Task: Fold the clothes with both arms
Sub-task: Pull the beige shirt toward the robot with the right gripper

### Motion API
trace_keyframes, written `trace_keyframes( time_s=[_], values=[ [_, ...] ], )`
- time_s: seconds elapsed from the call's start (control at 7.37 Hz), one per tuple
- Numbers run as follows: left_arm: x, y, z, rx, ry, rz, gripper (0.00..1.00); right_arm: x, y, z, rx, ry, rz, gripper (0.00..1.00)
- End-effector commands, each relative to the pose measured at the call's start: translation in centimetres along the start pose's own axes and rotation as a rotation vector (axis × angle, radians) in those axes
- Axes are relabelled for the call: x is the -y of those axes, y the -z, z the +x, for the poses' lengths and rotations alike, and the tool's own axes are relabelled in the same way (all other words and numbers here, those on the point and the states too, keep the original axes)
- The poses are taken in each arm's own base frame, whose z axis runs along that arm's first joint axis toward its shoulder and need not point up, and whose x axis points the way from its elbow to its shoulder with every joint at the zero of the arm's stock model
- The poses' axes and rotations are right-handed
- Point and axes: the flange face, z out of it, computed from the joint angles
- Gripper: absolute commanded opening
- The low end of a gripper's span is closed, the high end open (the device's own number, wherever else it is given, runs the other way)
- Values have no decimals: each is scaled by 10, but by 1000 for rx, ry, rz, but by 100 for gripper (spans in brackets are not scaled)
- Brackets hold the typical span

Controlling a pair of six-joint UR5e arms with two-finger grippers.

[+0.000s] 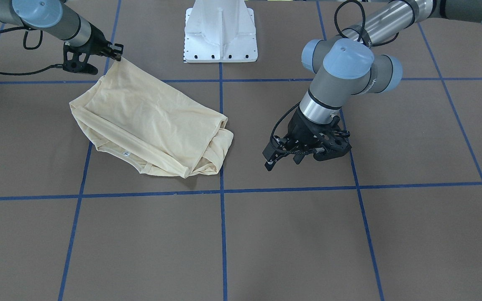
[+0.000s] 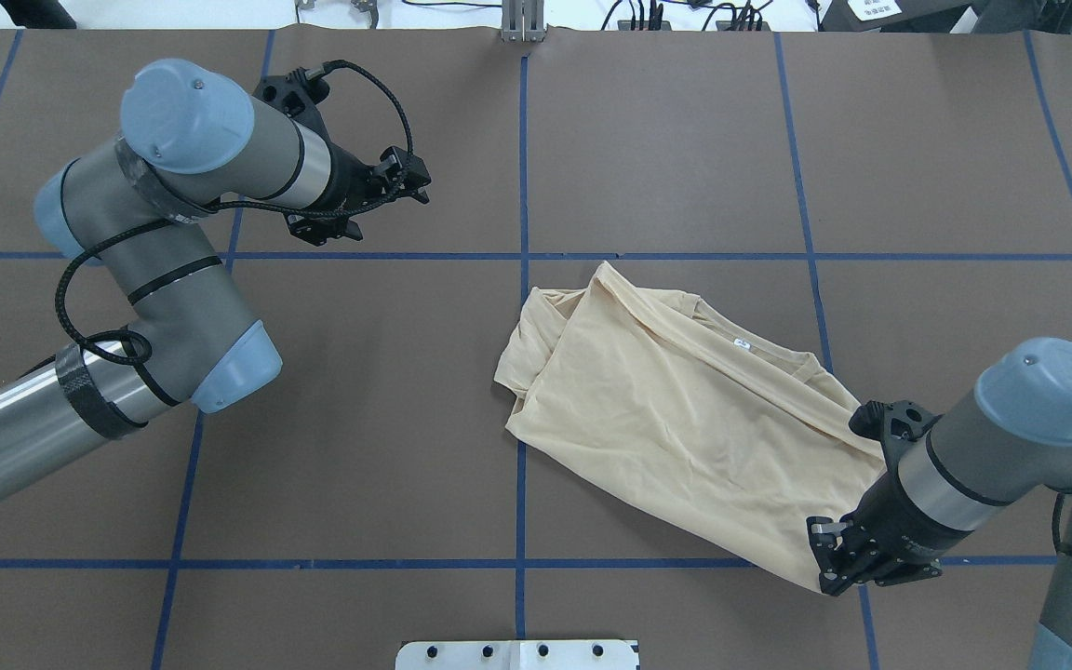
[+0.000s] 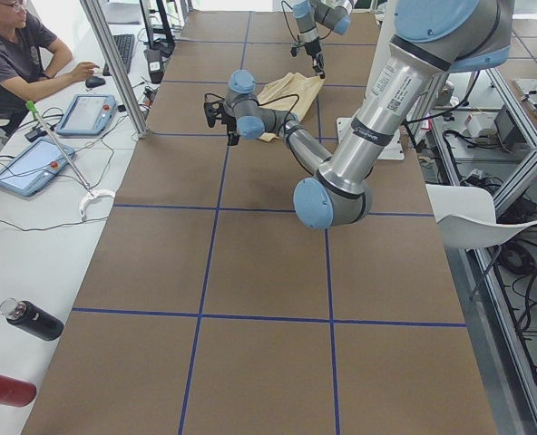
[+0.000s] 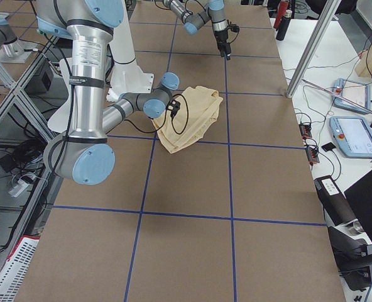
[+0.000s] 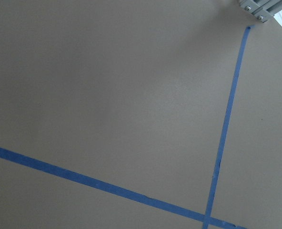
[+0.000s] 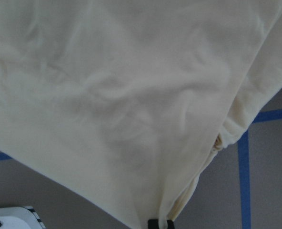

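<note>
**One-corner pinch could pull the fold apart**

Front-facing: the right gripper [image 1: 118, 53] was clamped on one corner of the shirt [image 1: 153, 121], which lay folded on the table [image 1: 349, 242]. The left gripper [image 1: 283, 161] hung spread and empty, well apart. Overhead: that corner was lifted taut. Right wrist: only thin fabric was caught, so a pull might slip it free or drag the layers apart.

Nothing legible — the white neck label [image 2: 739, 344] seems too small.
</note>
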Motion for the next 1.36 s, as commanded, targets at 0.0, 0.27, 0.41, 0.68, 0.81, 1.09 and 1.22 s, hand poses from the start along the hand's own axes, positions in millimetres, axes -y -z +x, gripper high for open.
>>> trace_keyframes(
  time_s=[0.0, 0.27, 0.41, 0.68, 0.81, 1.09, 1.22],
  values=[
    [-3, -1, -1, 0, -3, -3, 99, -27, -30, -6, -40, 2, -63, 0],
    [-5, -2, 0, -1, -4, -4, 99, -56, -51, -10, -73, -18, -118, 0],
    [-7, -4, -2, 3, -5, -7, 99, -66, -54, -12, -79, -13, -135, 0],
    [-7, -4, -2, 3, -6, -7, 99, -68, -56, -10, -85, -13, -144, 0],
    [-8, -4, -1, 3, -7, -9, 99, -74, -61, -11, -93, -10, -155, 0],
    [-12, -7, -1, 3, -11, -17, 99, -63, -55, -13, -79, -51, -133, 99],
    [-16, -4, 2, -7, -14, -27, 99, -39, -35, -18, -36, -70, -81, 100]
  ],
)
